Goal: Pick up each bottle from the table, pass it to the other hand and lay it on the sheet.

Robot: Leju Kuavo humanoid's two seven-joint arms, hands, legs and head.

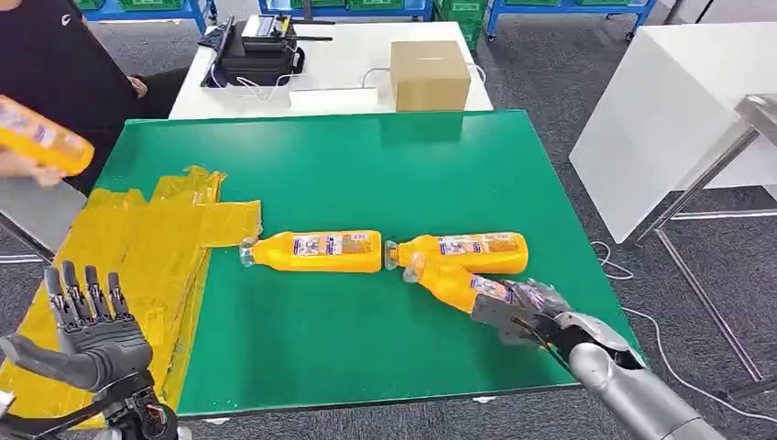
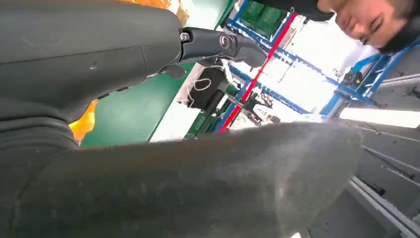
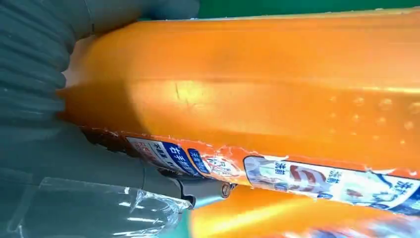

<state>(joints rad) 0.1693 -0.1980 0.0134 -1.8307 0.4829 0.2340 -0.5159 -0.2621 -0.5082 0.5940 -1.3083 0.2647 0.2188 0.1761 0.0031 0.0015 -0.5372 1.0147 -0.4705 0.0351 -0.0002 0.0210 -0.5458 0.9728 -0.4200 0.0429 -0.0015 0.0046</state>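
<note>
My right hand (image 1: 520, 307) is wrapped around the lower body of an orange plastic bottle with a blue-and-white label (image 1: 455, 284). This held bottle is tilted, its clear-capped neck pointing up and to the left, and it sits near the right front part of the green worktop (image 1: 366, 174). In the right wrist view the same bottle (image 3: 257, 94) lies tight against my hand's grey cover (image 3: 34, 99), its torn label edge facing the camera.

Just behind the held bottle, and touching or nearly touching it at the neck, a second orange labelled bottle (image 1: 467, 250) lies on its side on the worktop. To its left, cap almost meeting its base, a third orange labelled bottle (image 1: 316, 250) also lies on its side, its cap pointing left toward the sheet.

My left hand (image 1: 92, 325) is held up at the front left corner, palm toward me, dark fingers straight and apart, with nothing in it. It hovers above a crumpled yellow plastic sheet (image 1: 156, 247) that covers the left edge of the worktop.

At the far left, a person's hand (image 1: 23, 168) holds a fourth orange bottle (image 1: 41, 136) above the sheet's outer edge.

Beyond the green worktop stands a white table (image 1: 348, 55) carrying a brown cardboard box (image 1: 429, 75) and a black device with cables (image 1: 257, 50).
</note>
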